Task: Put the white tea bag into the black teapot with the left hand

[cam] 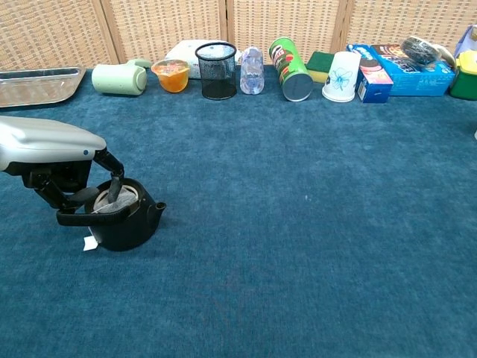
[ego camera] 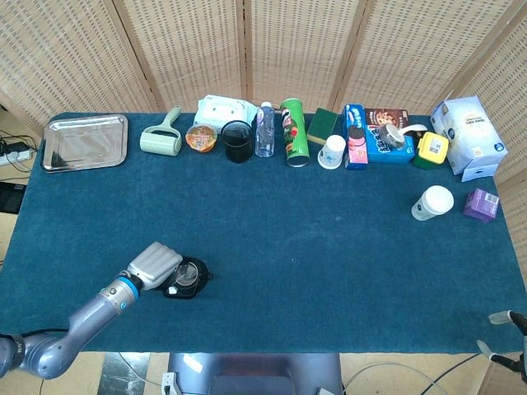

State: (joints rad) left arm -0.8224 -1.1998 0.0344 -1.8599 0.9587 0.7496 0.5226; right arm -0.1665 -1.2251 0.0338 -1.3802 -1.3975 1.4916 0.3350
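Observation:
The black teapot (ego camera: 191, 280) (cam: 125, 225) stands near the table's front left. The white tea bag (cam: 123, 201) lies inside its mouth, and its paper tag (cam: 90, 243) hangs outside on the cloth at the pot's left. My left hand (ego camera: 155, 264) (cam: 54, 151) hovers over the pot's left side, fingers apart, with one finger dipped into the opening and pressing on the tea bag. Only the fingertips of my right hand (ego camera: 504, 327) show, at the lower right corner of the head view, apart and holding nothing.
Along the far edge stand a metal tray (ego camera: 85, 141), a lint roller (ego camera: 161, 140), a black mesh cup (ego camera: 237, 141), a bottle (ego camera: 264, 130), a green can (ego camera: 293, 132) and several boxes. A paper cup (ego camera: 431, 202) sits at the right.

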